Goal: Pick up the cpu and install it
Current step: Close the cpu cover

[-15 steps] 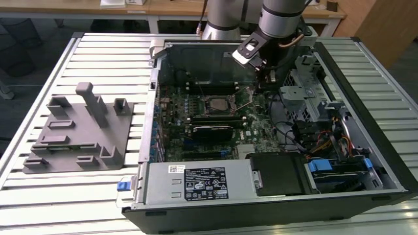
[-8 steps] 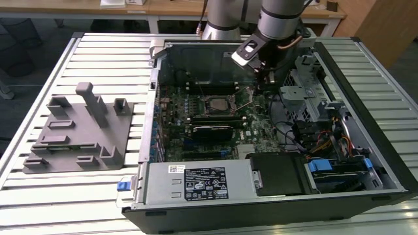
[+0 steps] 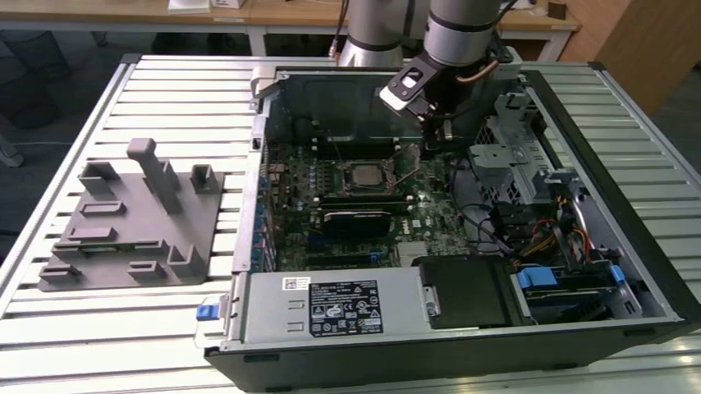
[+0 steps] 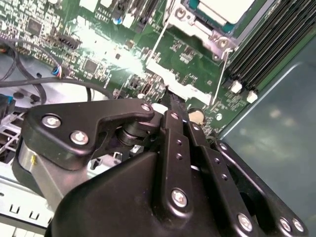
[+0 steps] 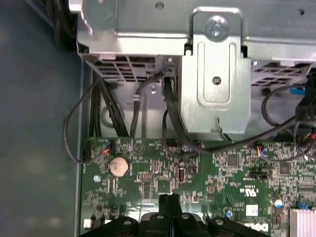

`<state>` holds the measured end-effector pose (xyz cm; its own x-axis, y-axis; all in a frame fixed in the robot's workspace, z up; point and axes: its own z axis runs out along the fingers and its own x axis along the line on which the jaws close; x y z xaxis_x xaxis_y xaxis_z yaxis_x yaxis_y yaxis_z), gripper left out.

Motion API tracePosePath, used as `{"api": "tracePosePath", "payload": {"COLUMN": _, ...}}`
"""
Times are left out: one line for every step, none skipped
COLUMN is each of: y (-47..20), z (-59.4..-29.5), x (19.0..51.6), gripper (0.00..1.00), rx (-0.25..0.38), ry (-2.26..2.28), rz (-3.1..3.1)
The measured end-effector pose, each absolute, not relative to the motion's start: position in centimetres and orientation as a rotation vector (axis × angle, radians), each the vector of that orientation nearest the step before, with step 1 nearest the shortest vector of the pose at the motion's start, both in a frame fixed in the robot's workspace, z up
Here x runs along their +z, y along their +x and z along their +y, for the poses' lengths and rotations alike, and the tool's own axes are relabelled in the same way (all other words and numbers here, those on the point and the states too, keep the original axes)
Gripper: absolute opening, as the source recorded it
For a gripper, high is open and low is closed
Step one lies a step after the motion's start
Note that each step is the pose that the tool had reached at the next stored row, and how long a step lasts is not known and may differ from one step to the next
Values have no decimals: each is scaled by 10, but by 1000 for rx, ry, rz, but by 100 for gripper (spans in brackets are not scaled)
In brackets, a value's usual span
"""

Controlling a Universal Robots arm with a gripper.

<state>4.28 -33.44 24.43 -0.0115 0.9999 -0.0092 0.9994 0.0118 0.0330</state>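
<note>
Exterior view: one cpu [image 3: 363, 174] on motherboard [image 3: 434, 215].

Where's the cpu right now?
In the exterior view, the cpu sits on the motherboard mid-case, just to the exterior view's left of the gripper.

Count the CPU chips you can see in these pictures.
1. The cpu lies in the socket near the middle of the motherboard, silver top up. Another could be hidden behind the blocks of the grey fixture.
</note>
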Motion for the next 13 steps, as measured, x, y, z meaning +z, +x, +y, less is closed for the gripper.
{"api": "tracePosePath", "payload": {"y": 42, "z": -334, "x": 244, "gripper": 11, "rx": 27, "ry": 2187, "rz": 2213}}
{"api": "tracePosePath", "payload": {"y": 40, "z": -334, "x": 244, "gripper": 11, "rx": 26, "ry": 2187, "rz": 2213}}
{"api": "tracePosePath", "payload": {"y": 39, "z": -334, "x": 244, "gripper": 11, "rx": 26, "ry": 2188, "rz": 2213}}
{"api": "tracePosePath", "payload": {"y": 37, "z": -334, "x": 244, "gripper": 11, "rx": 27, "ry": 2188, "rz": 2213}}
{"api": "tracePosePath", "payload": {"y": 36, "z": -334, "x": 244, "gripper": 11, "rx": 27, "ry": 2188, "rz": 2213}}
{"api": "tracePosePath", "payload": {"y": 34, "z": -334, "x": 244, "gripper": 11, "rx": 27, "ry": 2188, "rz": 2213}}
{"api": "tracePosePath", "payload": {"y": 33, "z": -334, "x": 244, "gripper": 11, "rx": 27, "ry": 2188, "rz": 2213}}
{"api": "tracePosePath", "payload": {"y": 32, "z": -334, "x": 244, "gripper": 11, "rx": 27, "ry": 2188, "rz": 2213}}
{"api": "tracePosePath", "payload": {"y": 31, "z": -334, "x": 244, "gripper": 11, "rx": 27, "ry": 2188, "rz": 2213}}
{"api": "tracePosePath", "payload": {"y": 29, "z": -334, "x": 244, "gripper": 11, "rx": 27, "ry": 2188, "rz": 2213}}
{"api": "tracePosePath", "payload": {"y": 28, "z": -334, "x": 244, "gripper": 11, "rx": 27, "ry": 2188, "rz": 2213}}
{"api": "tracePosePath", "payload": {"y": 27, "z": -334, "x": 244, "gripper": 11, "rx": 27, "ry": 2188, "rz": 2213}}
{"api": "tracePosePath", "payload": {"y": 26, "z": -334, "x": 244, "gripper": 11, "rx": 27, "ry": 2188, "rz": 2213}}
